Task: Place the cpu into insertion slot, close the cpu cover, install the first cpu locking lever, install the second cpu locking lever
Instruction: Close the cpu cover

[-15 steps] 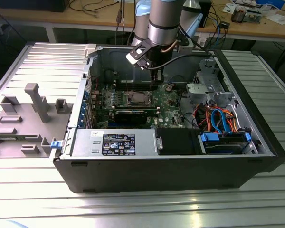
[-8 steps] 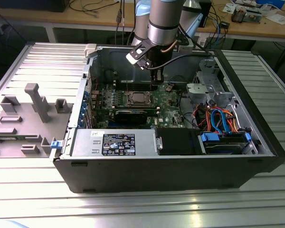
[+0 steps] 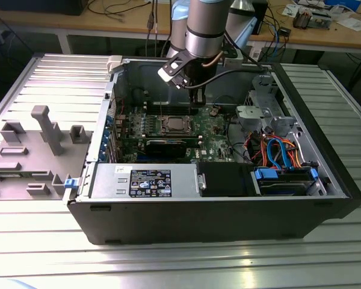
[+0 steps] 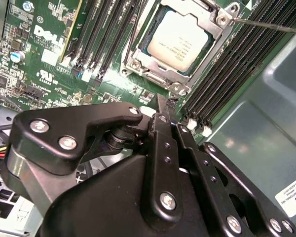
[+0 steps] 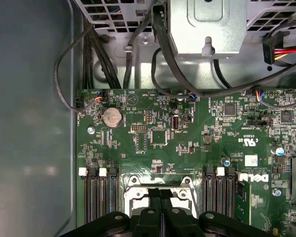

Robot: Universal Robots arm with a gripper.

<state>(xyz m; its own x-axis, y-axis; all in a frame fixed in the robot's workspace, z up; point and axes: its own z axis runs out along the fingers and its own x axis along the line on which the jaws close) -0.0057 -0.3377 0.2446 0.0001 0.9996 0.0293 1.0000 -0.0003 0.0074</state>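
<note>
An open black computer case lies on a ribbed metal desk. It holds a green board, a silver power box and a tangle of blue and orange cables. In the second wrist view the cpu, a flat square chip with a pale silver-grey top, sits in the insertion slot on that board. The silver cpu cover frames its edges. A thin metal lever runs off from the slot's corner and is cut off at the picture's edge. The black pincer hangs close by the slot's rim, its fingers pressed together and holding nothing. In the first wrist view it hides most of the slot.
</note>
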